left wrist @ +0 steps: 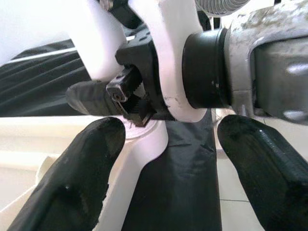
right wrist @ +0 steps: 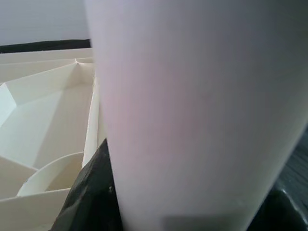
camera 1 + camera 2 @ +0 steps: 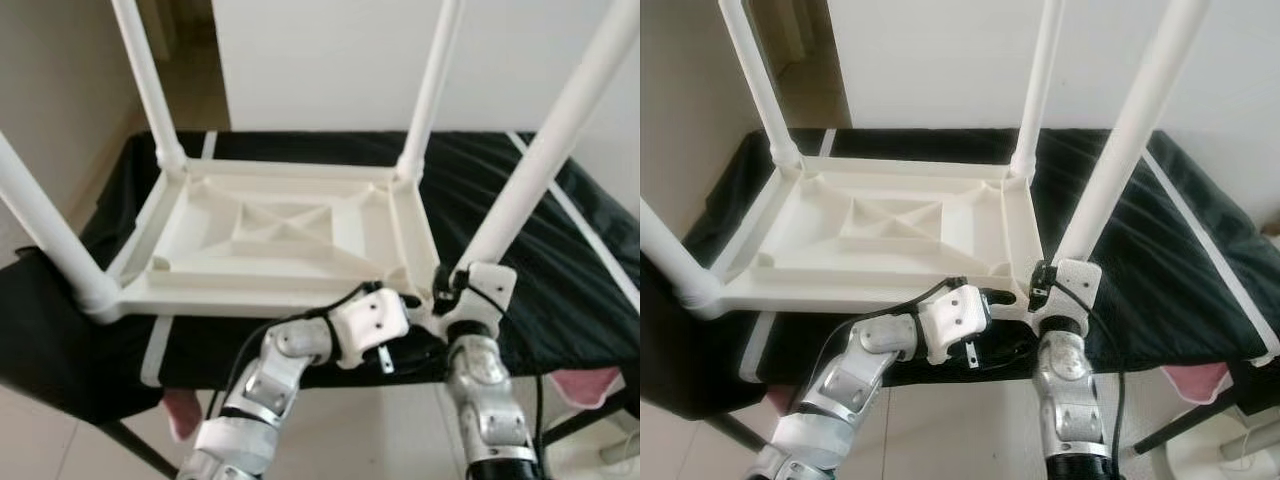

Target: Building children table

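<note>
A white plastic children's table (image 3: 290, 235) lies upside down on a black-covered table (image 3: 560, 300), its legs pointing up. My right gripper (image 3: 447, 287) is shut on the near-right leg (image 3: 545, 150) just above its corner socket; in the right wrist view the leg (image 2: 192, 106) stands between black fingers (image 2: 89, 197). My left gripper (image 1: 171, 132) is open right beside that same corner, its fingers (image 1: 82, 173) spread on either side of the white socket (image 1: 144, 159). From the head, the left gripper (image 3: 998, 297) is tucked against the table's near edge.
Three other legs stand upright: near-left (image 3: 45, 230), far-left (image 3: 145, 80), far-right (image 3: 432, 90). A white wall (image 3: 330, 60) is behind. Pink objects (image 3: 180, 412) (image 3: 585, 385) show below the cloth, over pale floor tiles (image 3: 40, 440).
</note>
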Robot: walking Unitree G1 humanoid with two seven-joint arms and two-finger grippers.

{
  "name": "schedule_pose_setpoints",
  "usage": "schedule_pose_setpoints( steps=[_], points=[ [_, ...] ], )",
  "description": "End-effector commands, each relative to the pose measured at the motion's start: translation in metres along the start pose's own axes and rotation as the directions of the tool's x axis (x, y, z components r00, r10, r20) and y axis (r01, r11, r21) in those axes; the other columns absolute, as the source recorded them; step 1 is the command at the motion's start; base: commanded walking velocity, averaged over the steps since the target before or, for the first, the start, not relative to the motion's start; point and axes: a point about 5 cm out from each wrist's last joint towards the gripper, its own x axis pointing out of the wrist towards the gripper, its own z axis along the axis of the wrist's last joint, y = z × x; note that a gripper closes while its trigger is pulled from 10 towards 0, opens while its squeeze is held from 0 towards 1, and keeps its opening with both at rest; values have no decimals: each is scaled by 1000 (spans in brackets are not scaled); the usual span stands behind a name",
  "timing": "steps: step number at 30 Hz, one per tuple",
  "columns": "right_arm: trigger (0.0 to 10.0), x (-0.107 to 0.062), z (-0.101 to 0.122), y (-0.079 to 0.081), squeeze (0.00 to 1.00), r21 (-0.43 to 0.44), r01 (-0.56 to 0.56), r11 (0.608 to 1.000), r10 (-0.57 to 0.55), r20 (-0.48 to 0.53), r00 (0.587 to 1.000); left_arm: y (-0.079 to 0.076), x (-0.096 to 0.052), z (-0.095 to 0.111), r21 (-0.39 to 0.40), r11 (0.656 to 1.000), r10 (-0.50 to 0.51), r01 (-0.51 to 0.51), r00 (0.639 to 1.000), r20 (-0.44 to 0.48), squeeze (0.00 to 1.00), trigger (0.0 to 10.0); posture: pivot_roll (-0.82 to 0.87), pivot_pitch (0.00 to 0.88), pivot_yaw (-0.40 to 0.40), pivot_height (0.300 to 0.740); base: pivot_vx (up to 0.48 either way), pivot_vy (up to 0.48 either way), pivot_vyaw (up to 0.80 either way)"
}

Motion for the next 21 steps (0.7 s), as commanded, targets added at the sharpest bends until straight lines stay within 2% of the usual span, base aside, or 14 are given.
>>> schedule_pose_setpoints(
  steps=[1, 5, 8, 16, 17, 21],
  points=[
    [10000, -7, -19, 0, 0, -13, 17, 1000, -18, -90, 996, 9, 1, 1, 16, 986, 167, -167, 986, 7, 0, 10000, -104, 0, -14, 740, 0, 0, 0],
    [10000, -7, -17, -2, 0, 3, 33, 999, -33, -86, 996, 9, 2, 3, 23, 987, 160, -161, 987, 16, 0, 10000, -102, 0, -12, 740, 0, 0, 0],
    [10000, -8, -17, 3, 0, 15, 31, 999, -29, -85, 996, 10, 2, 4, 28, 987, 159, -160, 987, 21, 0, 10000, -98, 0, -12, 740, 0, 0, 0],
    [10000, -5, -14, 4, 0, -8, 22, 1000, -23, -63, 998, 9, 1, 2, 38, 987, 159, -159, 987, 14, 0, 10000, -92, 0, -12, 740, 0, 0, 0],
    [10000, -4, -13, 4, 1000, -5, 15, 1000, -15, -60, 998, 9, 1, 2, 37, 986, 160, -160, 987, 13, 0, 10000, -89, 0, -14, 740, 0, 0, 0],
    [10000, -3, -12, 3, 1000, 6, 2, 1000, -2, -50, 999, 10, 1, 2, 37, 986, 163, -163, 987, 13, 0, 10000, -88, 0, -14, 740, 0, 0, 0]
  ],
)
